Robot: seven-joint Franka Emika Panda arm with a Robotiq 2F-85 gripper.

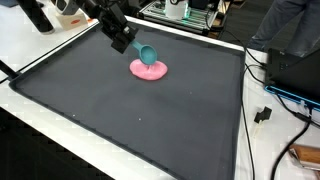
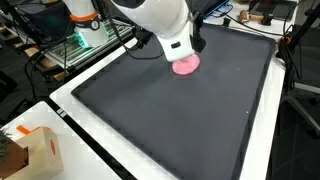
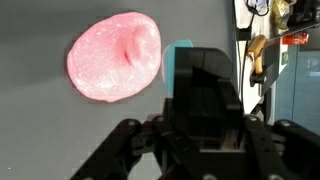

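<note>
Teal cup [image 1: 147, 53] held at the top of the pink disc [image 1: 149, 71], far end of the black mat [image 1: 150, 120].

The gripper [image 1: 135, 47] looks pinched on the cup, tilted, coming in from above the disc and to one side; whether the cup touches the disc or hangs just over it I cannot tell; in the wrist view the disc [image 3: 113, 57] lies flat with a dimple near its middle, and only a sliver of the cup [image 3: 180, 52] shows past the gripper body; this reads to me as the setting-down stage, with the cup not yet released; any next move calls for a slow, level descent centred on the disc; well away from the disc, a cardboard box [image 2: 35, 150] sits on the white table [image 1: 40, 130].
</note>
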